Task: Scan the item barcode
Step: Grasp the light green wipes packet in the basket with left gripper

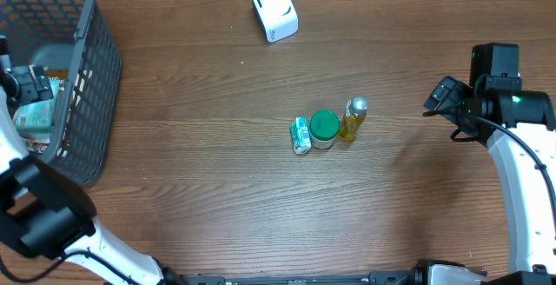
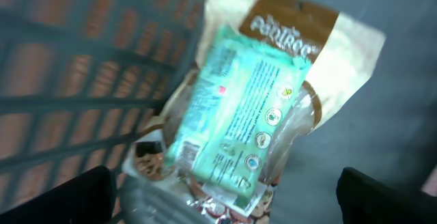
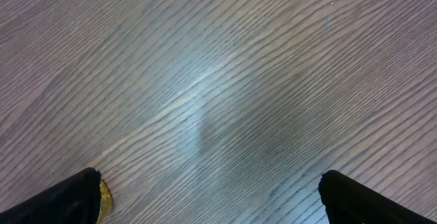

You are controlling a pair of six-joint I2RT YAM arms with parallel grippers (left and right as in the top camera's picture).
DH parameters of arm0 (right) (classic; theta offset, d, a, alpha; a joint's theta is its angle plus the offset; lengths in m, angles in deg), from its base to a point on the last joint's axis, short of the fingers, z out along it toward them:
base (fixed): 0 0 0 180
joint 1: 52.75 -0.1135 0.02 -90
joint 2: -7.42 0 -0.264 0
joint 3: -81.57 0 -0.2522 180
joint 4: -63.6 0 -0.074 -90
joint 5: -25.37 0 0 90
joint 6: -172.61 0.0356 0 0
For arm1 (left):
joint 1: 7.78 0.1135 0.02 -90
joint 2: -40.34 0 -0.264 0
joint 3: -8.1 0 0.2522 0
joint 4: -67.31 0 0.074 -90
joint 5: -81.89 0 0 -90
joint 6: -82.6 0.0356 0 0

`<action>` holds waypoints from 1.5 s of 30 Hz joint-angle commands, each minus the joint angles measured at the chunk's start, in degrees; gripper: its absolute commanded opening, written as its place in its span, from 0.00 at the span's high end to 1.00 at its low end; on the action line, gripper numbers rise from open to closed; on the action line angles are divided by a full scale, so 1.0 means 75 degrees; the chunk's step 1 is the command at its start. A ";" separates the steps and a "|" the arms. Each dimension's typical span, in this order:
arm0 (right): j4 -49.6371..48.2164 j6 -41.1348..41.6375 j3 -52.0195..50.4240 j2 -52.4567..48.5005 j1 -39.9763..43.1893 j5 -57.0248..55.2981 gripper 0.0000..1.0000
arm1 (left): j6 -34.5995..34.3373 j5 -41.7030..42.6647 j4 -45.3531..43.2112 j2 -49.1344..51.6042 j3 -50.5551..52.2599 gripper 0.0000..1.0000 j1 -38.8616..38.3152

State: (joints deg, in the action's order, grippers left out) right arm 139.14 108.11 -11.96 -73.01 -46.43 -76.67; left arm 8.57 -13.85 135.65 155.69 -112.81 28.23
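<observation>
the left gripper (image 2: 222,190) hangs inside the grey mesh basket (image 1: 87,102) at the table's (image 1: 217,189) ten o'clock corner, jaws spread wide and gripping nothing. right beneath it lies a teal packet (image 2: 235,111), printed side up, resting on a cream-and-brown pouch (image 2: 300,33). the wrist view is blurred, so the print can't be read. the right gripper (image 3: 208,197) sits out at three o'clock, also wide open and empty, over bare wood. near the table's centre three things stand in a tight row: a small green-and-white packet (image 1: 301,135), a green-lidded jar (image 1: 324,127) and a yellow bottle (image 1: 352,122) with a silver cap. the white scanner (image 1: 274,10) rests at twelve o'clock, well apart from them.
</observation>
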 commanded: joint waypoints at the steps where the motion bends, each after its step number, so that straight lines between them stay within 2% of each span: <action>1: -0.0020 0.0058 0.0085 -0.0012 0.0009 -0.0047 0.00 | 0.0624 0.0082 -0.0058 0.0472 0.0023 0.00 0.0006; 13: -0.0020 0.0058 0.0085 -0.0012 0.0009 -0.0047 0.00 | 0.1501 0.0061 -0.0152 0.1276 0.0023 0.00 0.0032; 32: -0.0020 0.0058 0.0085 -0.0012 0.0009 -0.0047 0.00 | 0.2110 0.0169 -0.0487 0.1335 0.0140 0.00 0.0192; 37: -0.0020 0.0058 0.0085 -0.0012 0.0009 -0.0047 0.00 | 0.2241 0.0874 -0.0481 0.1364 0.0140 0.00 0.0405; 45: -0.0017 0.0058 0.0085 -0.0012 0.0009 -0.0047 0.00 | 0.2532 0.1311 -0.0274 0.1856 0.0143 0.00 0.0466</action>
State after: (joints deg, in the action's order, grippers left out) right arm 139.14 108.11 -11.96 -73.01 -46.43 -76.64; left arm 25.48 -7.36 133.16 166.38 -112.09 31.91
